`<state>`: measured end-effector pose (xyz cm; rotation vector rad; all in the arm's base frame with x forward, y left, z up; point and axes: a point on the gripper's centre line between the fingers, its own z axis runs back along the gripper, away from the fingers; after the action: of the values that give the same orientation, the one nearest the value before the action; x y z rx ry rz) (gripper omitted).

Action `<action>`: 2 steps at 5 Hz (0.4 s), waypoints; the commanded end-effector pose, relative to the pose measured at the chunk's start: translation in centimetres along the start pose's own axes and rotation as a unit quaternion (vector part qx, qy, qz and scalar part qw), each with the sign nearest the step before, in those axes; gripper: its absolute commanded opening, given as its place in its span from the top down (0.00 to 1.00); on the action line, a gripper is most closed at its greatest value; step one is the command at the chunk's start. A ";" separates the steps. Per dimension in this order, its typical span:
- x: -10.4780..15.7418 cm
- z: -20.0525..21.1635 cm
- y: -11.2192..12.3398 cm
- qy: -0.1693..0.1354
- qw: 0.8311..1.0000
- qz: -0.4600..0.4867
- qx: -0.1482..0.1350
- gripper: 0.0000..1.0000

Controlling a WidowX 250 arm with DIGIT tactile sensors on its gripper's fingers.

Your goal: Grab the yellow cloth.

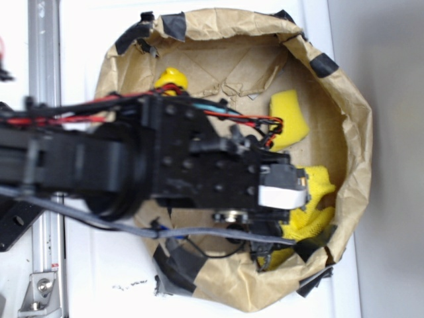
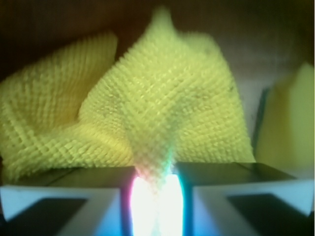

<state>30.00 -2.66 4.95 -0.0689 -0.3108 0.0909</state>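
where my pincer [image 2: 156, 196] closes, its two pads pinch a fold of the yellow cloth [image 2: 162, 123], which peaks upward from the grip. cloth lies at the right inner wall of the brown paper bag [image 1: 351, 126]. also inside: yellow sponge wedge [image 1: 288, 119], small yellow duck [image 1: 172, 79].

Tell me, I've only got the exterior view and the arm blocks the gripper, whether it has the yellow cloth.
Observer: Yes. In the wrist view the gripper is pinched shut on a fold of the yellow cloth.
Operator: Say how the cloth sits.
Observer: It rises in a peak from the fingers, its left part spread out.
Operator: Report anything beside it.
Observer: A smooth yellow sponge shows at the right edge.
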 end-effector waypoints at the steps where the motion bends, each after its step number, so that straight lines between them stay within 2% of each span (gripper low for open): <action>1: 1.8 8.7 1.8 -0.054 0.998 -0.013 -0.005 1.00; 2: 1.4 13.8 2.9 -0.055 0.992 -0.027 0.114 1.00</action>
<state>26.19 1.71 16.25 0.1710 -0.3419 0.0729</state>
